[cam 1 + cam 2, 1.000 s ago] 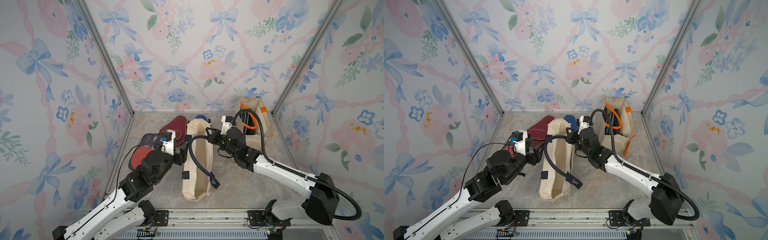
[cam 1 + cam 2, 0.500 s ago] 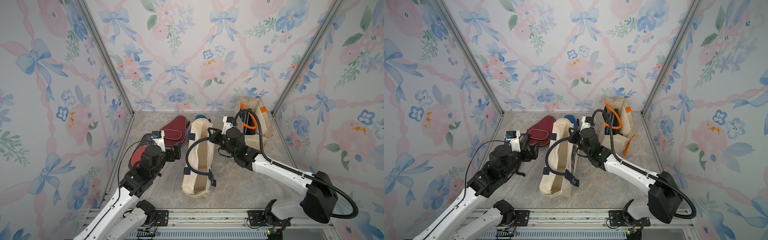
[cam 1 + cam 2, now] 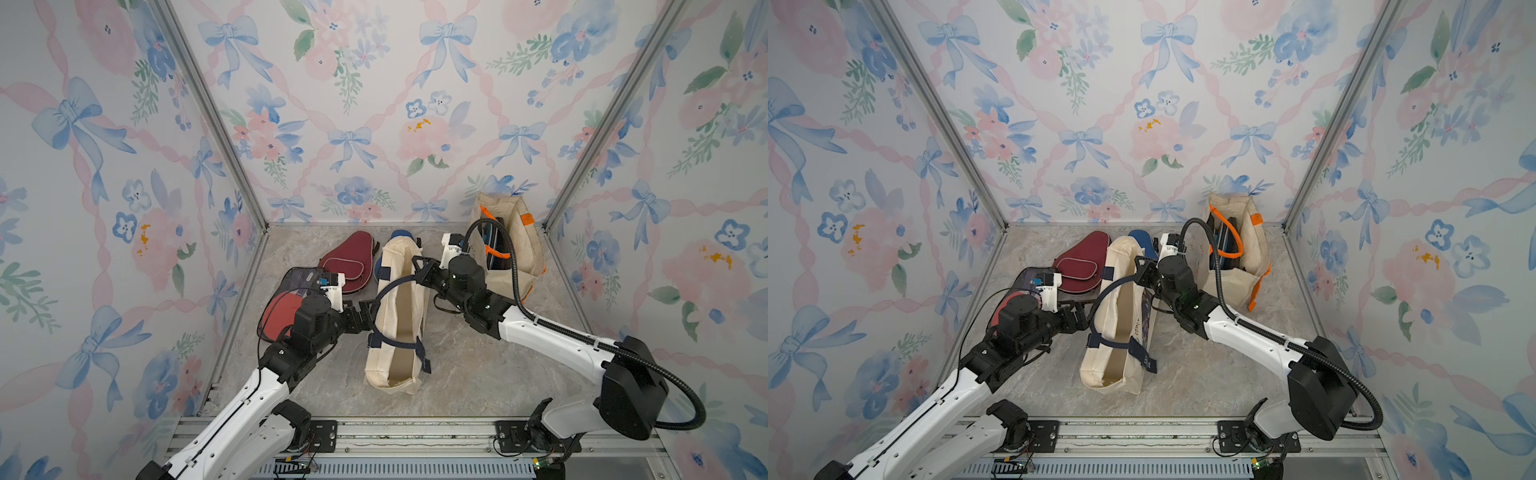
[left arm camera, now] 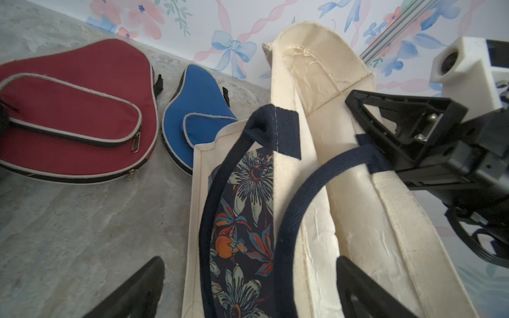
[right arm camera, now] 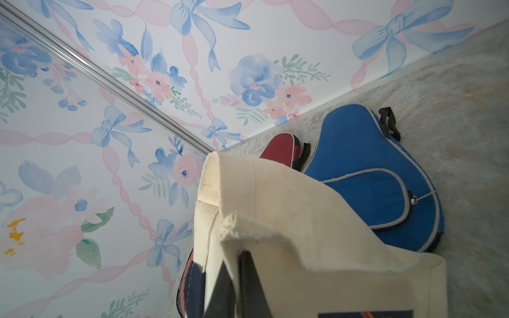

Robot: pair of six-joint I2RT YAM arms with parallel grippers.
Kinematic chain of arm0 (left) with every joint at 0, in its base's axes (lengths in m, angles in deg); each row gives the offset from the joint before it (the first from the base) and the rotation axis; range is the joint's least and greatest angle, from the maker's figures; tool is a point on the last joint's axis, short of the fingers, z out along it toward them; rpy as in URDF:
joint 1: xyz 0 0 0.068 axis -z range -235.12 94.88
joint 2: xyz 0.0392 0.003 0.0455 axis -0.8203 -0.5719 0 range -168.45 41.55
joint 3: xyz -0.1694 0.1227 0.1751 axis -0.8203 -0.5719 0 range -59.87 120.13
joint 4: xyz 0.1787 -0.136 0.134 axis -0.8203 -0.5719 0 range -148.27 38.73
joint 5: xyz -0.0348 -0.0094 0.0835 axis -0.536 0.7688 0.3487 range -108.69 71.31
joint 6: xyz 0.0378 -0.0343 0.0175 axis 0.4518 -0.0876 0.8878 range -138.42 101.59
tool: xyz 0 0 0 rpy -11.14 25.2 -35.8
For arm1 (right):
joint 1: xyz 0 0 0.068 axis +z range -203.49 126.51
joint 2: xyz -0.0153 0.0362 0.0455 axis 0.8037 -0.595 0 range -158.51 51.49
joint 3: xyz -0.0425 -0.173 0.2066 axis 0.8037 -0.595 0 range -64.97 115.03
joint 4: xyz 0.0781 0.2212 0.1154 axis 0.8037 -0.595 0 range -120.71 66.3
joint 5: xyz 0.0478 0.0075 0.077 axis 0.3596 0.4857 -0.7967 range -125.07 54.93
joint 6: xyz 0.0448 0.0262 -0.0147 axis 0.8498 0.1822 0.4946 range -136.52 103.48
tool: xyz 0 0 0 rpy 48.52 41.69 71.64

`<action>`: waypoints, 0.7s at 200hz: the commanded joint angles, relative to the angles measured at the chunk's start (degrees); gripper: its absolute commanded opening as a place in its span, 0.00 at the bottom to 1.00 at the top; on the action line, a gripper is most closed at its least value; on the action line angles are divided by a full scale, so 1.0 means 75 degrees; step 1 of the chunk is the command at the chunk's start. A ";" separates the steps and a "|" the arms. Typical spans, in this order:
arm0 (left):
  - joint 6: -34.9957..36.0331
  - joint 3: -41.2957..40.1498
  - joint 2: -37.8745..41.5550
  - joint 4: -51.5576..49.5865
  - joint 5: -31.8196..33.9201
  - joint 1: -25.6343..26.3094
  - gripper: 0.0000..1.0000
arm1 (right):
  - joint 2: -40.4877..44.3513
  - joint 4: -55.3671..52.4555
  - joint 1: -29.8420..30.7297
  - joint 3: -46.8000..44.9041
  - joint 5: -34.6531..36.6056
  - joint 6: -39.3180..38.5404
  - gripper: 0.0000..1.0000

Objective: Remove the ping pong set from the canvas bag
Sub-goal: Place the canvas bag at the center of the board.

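While the right gripper [image 3: 419,272] is pinched together on the cream rim of the canvas bag [image 3: 409,309], the left gripper [image 3: 368,316] hangs with its jaws wide apart just beside the bag's left wall, holding nothing. Out on the counter [image 3: 461,374] lie a maroon case [image 3: 351,262] and a blue case [image 4: 198,110], side by side, the blue one partly behind the bag. A mesh pouch [image 3: 282,299] showing a red paddle lies under the left arm.
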State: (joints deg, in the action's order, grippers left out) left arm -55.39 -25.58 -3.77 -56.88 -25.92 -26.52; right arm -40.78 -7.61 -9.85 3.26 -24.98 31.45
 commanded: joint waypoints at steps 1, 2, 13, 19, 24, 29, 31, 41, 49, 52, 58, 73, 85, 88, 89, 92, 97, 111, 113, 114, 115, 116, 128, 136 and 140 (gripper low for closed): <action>-0.0400 -0.0173 -0.0074 0.1045 -0.0415 0.0103 0.98 | -0.0237 0.0069 -0.0047 0.0182 -0.0085 0.0005 0.00; -0.0407 -0.0180 -0.0074 0.1072 -0.0423 0.0108 0.98 | -0.0243 0.0063 -0.0045 0.0182 -0.0082 0.0004 0.00; -0.0464 -0.0246 -0.0162 0.1318 -0.0478 0.0210 0.98 | -0.0296 0.0062 -0.0047 0.0214 -0.0103 0.0042 0.00; -0.0472 -0.0258 -0.0221 0.1404 -0.0467 0.0261 0.98 | -0.0295 0.0067 -0.0048 0.0235 -0.0114 0.0057 0.00; -0.0475 -0.0270 -0.0290 0.1469 -0.0467 0.0312 0.98 | -0.0301 0.0063 -0.0043 0.0253 -0.0131 0.0072 0.00; -0.0474 -0.0280 -0.0330 0.1538 -0.0467 0.0373 0.98 | -0.0304 0.0062 -0.0044 0.0276 -0.0131 0.0075 0.00; -0.0476 -0.0281 -0.0341 0.1566 -0.0467 0.0397 0.98 | -0.0303 0.0058 -0.0042 0.0281 -0.0127 0.0074 0.00; -0.0479 -0.0281 -0.0449 0.1698 -0.0445 0.0529 0.98 | -0.0501 0.0057 -0.0035 0.0326 -0.0127 0.0097 0.00; -0.0462 -0.0263 -0.0541 0.1796 -0.0423 0.0611 0.98 | -0.0535 0.0057 -0.0027 0.0358 -0.0122 0.0105 0.00; -0.0451 -0.0260 -0.0572 0.1822 -0.0411 0.0630 0.98 | -0.0549 0.0051 -0.0026 0.0369 -0.0118 0.0108 0.00; -0.0445 -0.0247 -0.0650 0.1853 -0.0397 0.0680 0.98 | -0.0570 0.0052 -0.0008 0.0389 -0.0116 0.0107 0.00; -0.0376 -0.0205 -0.0791 0.1919 -0.0362 0.0708 0.98 | -0.0601 0.0033 0.0004 0.0441 -0.0105 0.0098 0.00; -0.0323 -0.0194 -0.0841 0.1938 -0.0326 0.0714 0.98 | -0.0606 0.0004 0.0016 0.0471 -0.0103 0.0097 0.00; -0.0321 -0.0198 -0.0843 0.1951 -0.0333 0.0718 0.98 | -0.0618 -0.0001 0.0016 0.0477 -0.0106 0.0090 0.00; -0.0321 -0.0193 -0.0851 0.1953 -0.0335 0.0714 0.98 | -0.0621 -0.0007 0.0017 0.0483 -0.0104 0.0087 0.00; -0.0326 -0.0186 -0.0859 0.1966 -0.0352 0.0716 0.98 | -0.0633 -0.0019 0.0009 0.0491 -0.0094 0.0078 0.00; -0.0320 -0.0167 -0.0872 0.1977 -0.0381 0.0721 0.98 | -0.0632 -0.0045 0.0026 0.0515 -0.0091 0.0068 0.00; -0.0296 -0.0076 -0.0857 0.1994 -0.0408 0.0776 0.98 | -0.0676 -0.0134 0.0044 0.0602 -0.0038 0.0005 0.00; -0.0288 -0.0055 -0.0859 0.2000 -0.0408 0.0788 0.98 | -0.0680 -0.0155 0.0045 0.0605 -0.0019 -0.0005 0.00; -0.0287 -0.0051 -0.0859 0.1995 -0.0408 0.0790 0.98 | -0.0681 -0.0160 0.0043 0.0612 -0.0020 -0.0007 0.00; -0.0280 -0.0043 -0.0848 0.1992 -0.0408 0.0791 0.98 | -0.0687 -0.0163 0.0048 0.0621 -0.0014 -0.0014 0.00; -0.0277 -0.0034 -0.0842 0.1991 -0.0408 0.0798 0.98 | -0.0690 -0.0170 0.0050 0.0625 -0.0006 -0.0011 0.00; -0.0251 0.0077 -0.0814 0.1991 -0.0425 0.0874 0.98 | -0.0727 -0.0266 0.0090 0.0707 0.0075 -0.0087 0.00; -0.0239 0.0147 -0.0776 0.1978 -0.0420 0.0933 0.98 | -0.0769 -0.0387 0.0121 0.0802 0.0139 -0.0145 0.00; -0.0229 0.0195 -0.0769 0.1969 -0.0431 0.0961 0.98 | -0.0797 -0.0461 0.0140 0.0855 0.0173 -0.0176 0.00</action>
State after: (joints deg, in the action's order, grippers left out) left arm -58.07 -26.68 -10.22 -43.61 -28.21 -20.40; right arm -44.17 -8.90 -9.65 6.34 -25.53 31.82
